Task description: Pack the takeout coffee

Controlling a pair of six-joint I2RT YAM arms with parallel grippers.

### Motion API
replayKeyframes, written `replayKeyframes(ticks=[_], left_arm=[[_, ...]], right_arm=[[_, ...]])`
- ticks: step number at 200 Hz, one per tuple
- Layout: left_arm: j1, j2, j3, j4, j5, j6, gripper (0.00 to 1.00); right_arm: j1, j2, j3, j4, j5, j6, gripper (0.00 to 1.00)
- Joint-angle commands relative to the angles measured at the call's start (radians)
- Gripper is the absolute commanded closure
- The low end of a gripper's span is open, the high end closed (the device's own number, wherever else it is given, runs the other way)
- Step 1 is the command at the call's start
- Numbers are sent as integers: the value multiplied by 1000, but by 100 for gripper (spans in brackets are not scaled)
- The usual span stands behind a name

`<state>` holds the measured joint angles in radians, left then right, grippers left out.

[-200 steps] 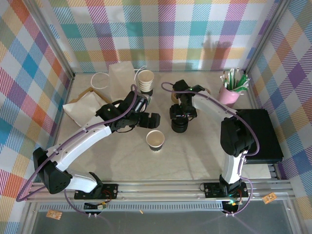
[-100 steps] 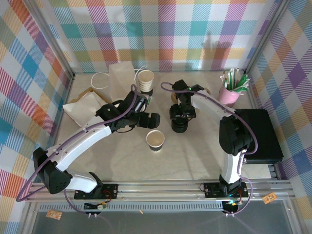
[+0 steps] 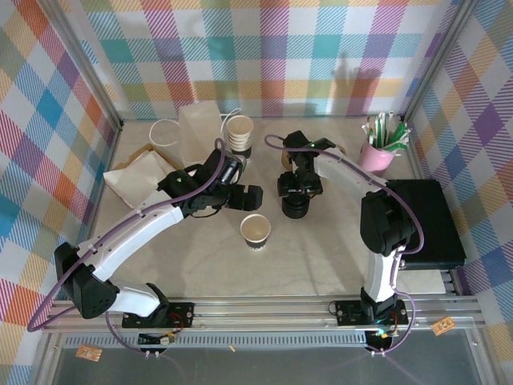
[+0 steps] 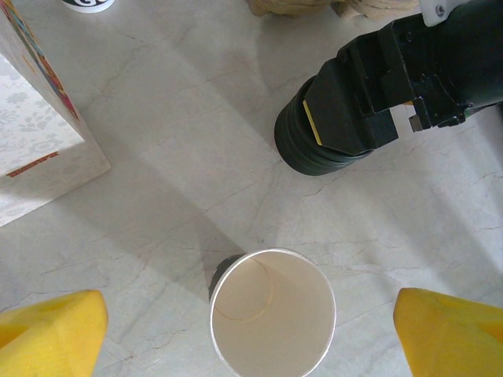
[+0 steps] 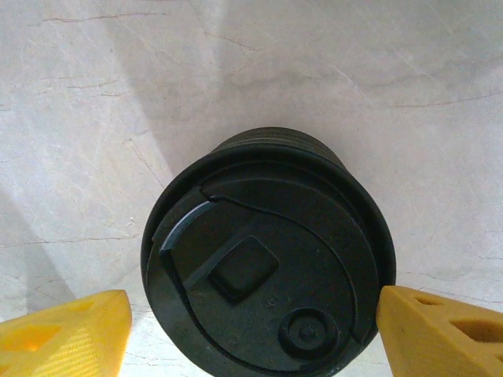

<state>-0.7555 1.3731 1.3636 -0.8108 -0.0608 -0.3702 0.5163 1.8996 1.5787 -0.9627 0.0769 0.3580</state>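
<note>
The paper cup (image 3: 256,231) is seen standing upright on the pale table (image 3: 321,257), just to the left of the stack of black lids (image 3: 295,207) and nearer the arm bases than it; the two are apart. No lid is on the cup. Its mouth is open, the cream inside is bare, and part of the black lower band is seen at its foot from the left wrist.

The left gripper (image 4: 251,334) is held above the cup, left of the lid stack, with its jaws spread wide. From the left wrist, the yellow fingertips (image 4: 51,334) are seen far out to either side of the cup's rim, and clear table lies between each of them and the cup. The cup is thus centred between the fingers, untouched.

The right gripper (image 5: 255,330) is lowered over the lid stack itself, and its jaws are also wide. From the right wrist, the top lid is seen between the yellow fingertips (image 5: 67,330). A thin strip of table is seen between the lid's rim and one finger. The other finger lies right at the rim, and whether it touches cannot be told.

Beyond the lid stack, to its far left, a stack of lidless cream cups (image 3: 239,132) is seen beside a white paper bag (image 3: 200,128). To its far right a pink cup (image 3: 375,156) of stirrers is placed.
</note>
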Motion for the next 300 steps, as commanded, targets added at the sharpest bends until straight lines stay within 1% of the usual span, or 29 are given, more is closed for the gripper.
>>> replayKeyframes(ticks=[1,117,181,228,300], left_arm=[[6,4,3,-22,-2,-3,7],[8,9,6,-22,0,-6,7],[8,19,10,-21,3,-7,7],[8,21,14,-24,4,-9,7],[9,17,18,-30,4,-7,7]], right_arm=[[-4,23,26,-26,-9,0,18],[-2,54,47,-57,9,-15,19],[-2,56,52,-64,12,-22,22],[-3,55,43,-63,16,-21,21],[-2,55,49,-64,14,-26,27]])
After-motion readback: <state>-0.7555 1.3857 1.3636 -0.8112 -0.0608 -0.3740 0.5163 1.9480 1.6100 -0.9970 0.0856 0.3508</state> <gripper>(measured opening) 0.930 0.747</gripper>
